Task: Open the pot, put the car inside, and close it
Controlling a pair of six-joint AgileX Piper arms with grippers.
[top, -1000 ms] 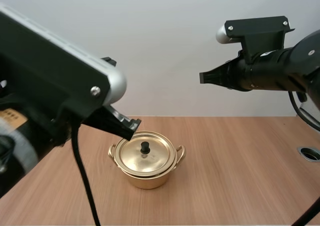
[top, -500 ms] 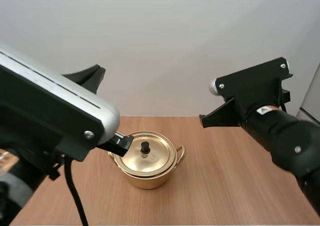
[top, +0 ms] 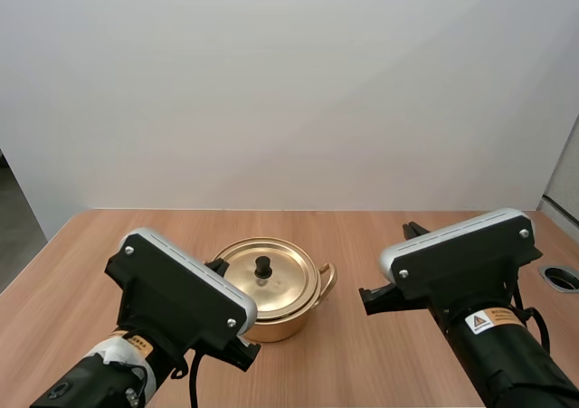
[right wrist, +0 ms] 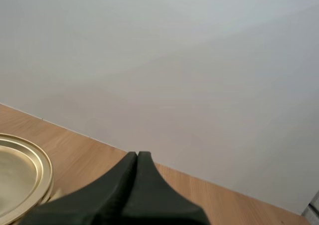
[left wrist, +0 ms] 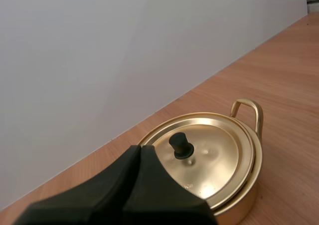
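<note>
A gold pot (top: 271,310) stands on the wooden table with its lid (top: 271,283) on and a black knob (top: 262,266) in the middle. My left arm (top: 176,295) sits low just in front and left of the pot. In the left wrist view, my left gripper (left wrist: 139,149) is shut as one dark wedge, its tip just short of the lid (left wrist: 214,155) and its knob (left wrist: 180,145). My right arm (top: 461,263) is low to the right of the pot. My right gripper (right wrist: 137,155) is shut on nothing, with the lid's rim (right wrist: 25,177) beside it.
The table (top: 380,232) runs back to a plain white wall. A round metal-rimmed hole (top: 561,277) lies in the tabletop at the right edge. One looped pot handle (left wrist: 248,110) sticks out on the side away from my left gripper.
Both arms have come down from high above the table to low at its front, either side of the pot. The pot and lid have not moved.
</note>
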